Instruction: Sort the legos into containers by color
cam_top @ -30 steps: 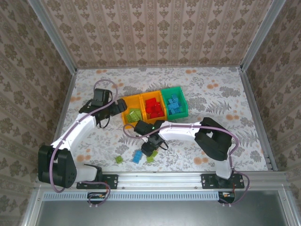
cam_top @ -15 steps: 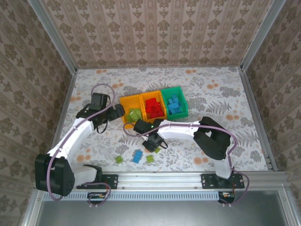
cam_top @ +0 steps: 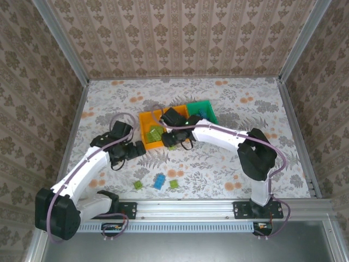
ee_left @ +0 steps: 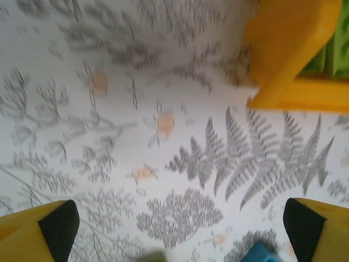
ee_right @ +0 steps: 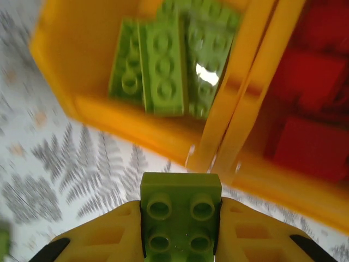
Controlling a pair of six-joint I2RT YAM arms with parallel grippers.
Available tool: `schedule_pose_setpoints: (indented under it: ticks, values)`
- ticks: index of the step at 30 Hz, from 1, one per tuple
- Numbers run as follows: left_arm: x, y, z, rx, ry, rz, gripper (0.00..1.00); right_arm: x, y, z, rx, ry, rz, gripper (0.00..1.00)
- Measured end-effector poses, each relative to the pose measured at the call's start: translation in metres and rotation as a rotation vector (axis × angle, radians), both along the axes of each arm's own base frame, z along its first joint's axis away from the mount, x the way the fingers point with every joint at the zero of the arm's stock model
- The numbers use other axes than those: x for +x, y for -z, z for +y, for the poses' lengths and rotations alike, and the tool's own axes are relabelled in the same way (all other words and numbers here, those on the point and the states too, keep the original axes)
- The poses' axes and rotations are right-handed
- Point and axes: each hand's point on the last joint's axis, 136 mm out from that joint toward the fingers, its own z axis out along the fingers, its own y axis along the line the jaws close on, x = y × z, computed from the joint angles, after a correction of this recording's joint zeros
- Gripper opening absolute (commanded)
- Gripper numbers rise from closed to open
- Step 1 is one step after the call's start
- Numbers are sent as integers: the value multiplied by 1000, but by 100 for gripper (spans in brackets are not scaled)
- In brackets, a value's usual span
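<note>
Right arm stretches left. Right gripper pinches a lime lego just outside the left orange bin, which holds green bricks. The middle orange bin holds red bricks. Left gripper is spread wide over the table. Three loose legos lie near the arm bases.

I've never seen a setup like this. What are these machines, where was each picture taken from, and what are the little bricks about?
These are two robot arms bolted to a table. The wide picture looks down from above; the two close-ups come from a camera on each wrist. The right claw grips a lime brick in front of the orange-yellow bin of lime bricks; red bricks lie in its neighbour. The left claw is open and empty. Nearer the arms' bases lie a blue brick and two lime ones.
</note>
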Motion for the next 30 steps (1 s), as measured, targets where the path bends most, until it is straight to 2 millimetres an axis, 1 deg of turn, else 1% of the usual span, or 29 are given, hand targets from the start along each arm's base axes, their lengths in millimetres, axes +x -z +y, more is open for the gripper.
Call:
schedule_pose_setpoints:
  ticks: [4, 5, 7, 9, 10, 12, 14, 16, 18, 19, 20, 23, 24, 25, 26, 30]
  values:
    - [-28, 18, -13, -11, 25, 86, 100, 32, -32, 9, 115, 80, -29, 26]
    - [-34, 21, -16, -16, 28, 107, 100, 41, -38, 13, 141, 97, -37, 26]
    - [-44, 27, -20, -21, 23, 138, 100, 54, -42, 23, 180, 119, -40, 27]
    - [-51, 31, -24, -30, 16, 160, 100, 63, -39, 32, 204, 136, -28, 26]
    - [-53, 32, -26, -34, 10, 171, 100, 67, -33, 36, 212, 144, -16, 26]
    - [-57, 35, -29, -40, -1, 187, 100, 70, -19, 41, 214, 160, 17, 27]
    - [-60, 39, -32, -47, -16, 202, 100, 72, -1, 44, 204, 180, 52, 30]
    - [-63, 43, -35, -55, -29, 215, 100, 73, 12, 45, 197, 197, 73, 34]
    - [-65, 48, -37, -63, -42, 227, 100, 77, 5, 49, 219, 206, 69, 38]
    - [-66, 50, -37, -68, -51, 232, 100, 79, 2, 51, 228, 210, 67, 45]
    - [-66, 53, -38, -72, -58, 234, 99, 80, 1, 51, 232, 215, 66, 56]
    - [-67, 57, -39, -89, -79, 239, 96, 81, 3, 50, 234, 223, 71, 61]
    - [-67, 58, -40, -94, -82, 239, 95, 82, 3, 50, 236, 226, 72, 64]
    - [-67, 59, -41, -101, -86, 240, 94, 82, 2, 50, 238, 228, 72, 69]
    - [-67, 59, -42, -105, -90, 241, 92, 82, 1, 51, 242, 228, 72, 70]
    - [-64, 60, -45, -117, -94, 238, 89, 83, 0, 52, 247, 225, 69, 71]
